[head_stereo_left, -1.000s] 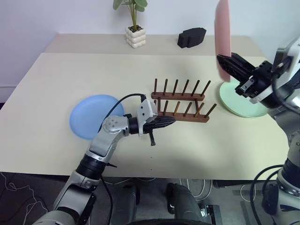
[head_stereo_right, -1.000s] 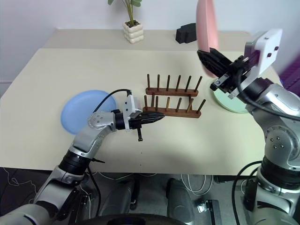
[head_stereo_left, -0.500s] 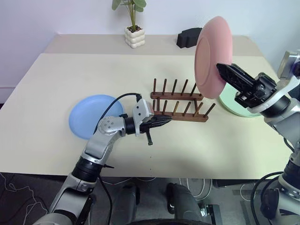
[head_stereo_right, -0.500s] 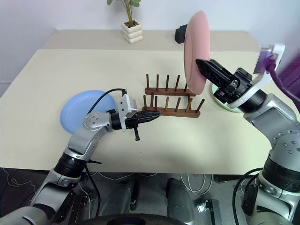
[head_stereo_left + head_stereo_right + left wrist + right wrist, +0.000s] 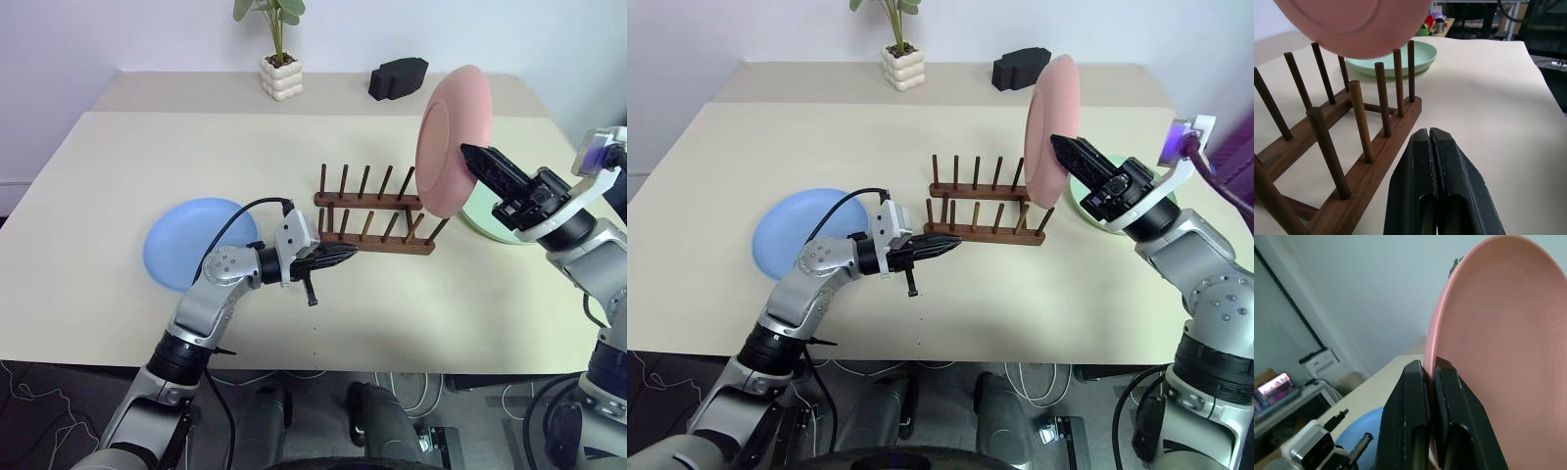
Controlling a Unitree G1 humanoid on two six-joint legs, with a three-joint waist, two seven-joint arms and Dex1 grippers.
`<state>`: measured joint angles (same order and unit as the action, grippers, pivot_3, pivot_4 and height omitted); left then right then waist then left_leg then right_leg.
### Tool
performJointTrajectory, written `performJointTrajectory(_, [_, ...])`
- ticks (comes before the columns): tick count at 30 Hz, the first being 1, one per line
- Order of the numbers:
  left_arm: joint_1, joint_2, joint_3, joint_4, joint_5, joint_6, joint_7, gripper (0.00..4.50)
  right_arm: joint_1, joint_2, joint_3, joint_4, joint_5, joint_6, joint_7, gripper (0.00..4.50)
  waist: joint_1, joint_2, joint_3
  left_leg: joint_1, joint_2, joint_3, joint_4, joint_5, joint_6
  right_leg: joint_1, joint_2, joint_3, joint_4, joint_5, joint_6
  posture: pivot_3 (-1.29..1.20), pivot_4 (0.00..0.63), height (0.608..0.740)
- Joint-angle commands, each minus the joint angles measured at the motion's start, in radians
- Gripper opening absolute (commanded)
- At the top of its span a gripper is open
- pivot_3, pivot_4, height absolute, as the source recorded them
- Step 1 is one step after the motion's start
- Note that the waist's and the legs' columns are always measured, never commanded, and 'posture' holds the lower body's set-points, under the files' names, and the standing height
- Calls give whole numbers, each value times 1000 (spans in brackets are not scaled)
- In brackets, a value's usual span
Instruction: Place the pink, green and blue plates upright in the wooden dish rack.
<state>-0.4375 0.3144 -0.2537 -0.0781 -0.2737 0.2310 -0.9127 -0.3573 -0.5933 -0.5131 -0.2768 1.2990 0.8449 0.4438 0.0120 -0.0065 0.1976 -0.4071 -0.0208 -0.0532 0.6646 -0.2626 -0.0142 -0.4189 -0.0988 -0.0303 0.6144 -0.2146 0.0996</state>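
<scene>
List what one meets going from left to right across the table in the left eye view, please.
Blue plate → left end effector → rack → pink plate held upright in the right end effector → green plate.

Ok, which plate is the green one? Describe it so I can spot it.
Start at the wooden dish rack mid-table, then look past its right end. The green plate lies flat there, partly hidden behind the right gripper holding the pink plate upright. It is pale mint; the blue plate lies far left.
</scene>
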Motion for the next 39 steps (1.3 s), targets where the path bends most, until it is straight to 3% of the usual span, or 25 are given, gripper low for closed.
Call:
performJointTrajectory(1, [-2, 1, 8, -36, -12, -1, -1, 0, 18, 21, -29, 1, 34, -30, -26, 11, 0, 0, 0, 0, 0, 0, 0, 0, 0, 0, 0, 0, 0, 0, 0, 0, 150, 740])
performJointTrajectory(10, [-8, -2, 5, -34, -11, 0, -4, 0, 56, 40, -16, 30, 4, -65, -26, 11, 0, 0, 0, 0, 0, 0, 0, 0, 0, 0, 0, 0, 0, 0, 0, 0, 150, 740])
performJointTrajectory(13, [-7, -2, 4, -34, -11, 0, -4, 0, 60, 43, -13, 35, -9, -80, -29, 964, 0, 0, 0, 0, 0, 1, 0, 0, 0, 0, 0, 0, 0, 0, 0, 0, 150, 740])
performJointTrajectory(19, [-4, -4, 2, -38, -12, 4, -2, 0, 49, 39, -13, 47, -65, -120, -46, 3927, 0, 0, 0, 0, 0, 0, 0, 0, 0, 0, 0, 0, 0, 0, 0, 0, 150, 740])
performJointTrajectory(24, [2, -3, -1, -46, -15, 9, -5, 0, 45, -10, -62, 39, -140, -184, -52, 3927, 0, 0, 0, 0, 0, 1, 0, 0, 0, 0, 0, 0, 0, 0, 0, 0, 150, 740])
performJointTrajectory(29, [6, -1, -8, -55, -24, 22, -19, 0, 114, -146, -144, 92, -314, -264, -25, 3927, 4, 0, 0, 0, 0, 1, 0, 0, 0, 0, 0, 1, 0, 0, 0, 0, 150, 740])
performJointTrajectory(34, [2, -6, -12, -48, -28, 27, -35, 0, 291, -306, -22, 191, -659, -390, 68, 3927, -1, 1, -1, 0, 0, 1, 0, 0, 0, 0, 0, 1, 0, 0, 0, 0, 150, 740])
performJointTrajectory(39, [-17, -22, -21, -23, -18, 17, -44, 0, 296, -334, 154, 300, -897, -522, 123, 3927, -16, 3, -2, 3, 0, 5, 0, 0, 0, 0, 1, 4, 1, -1, -4, 0, 150, 740])
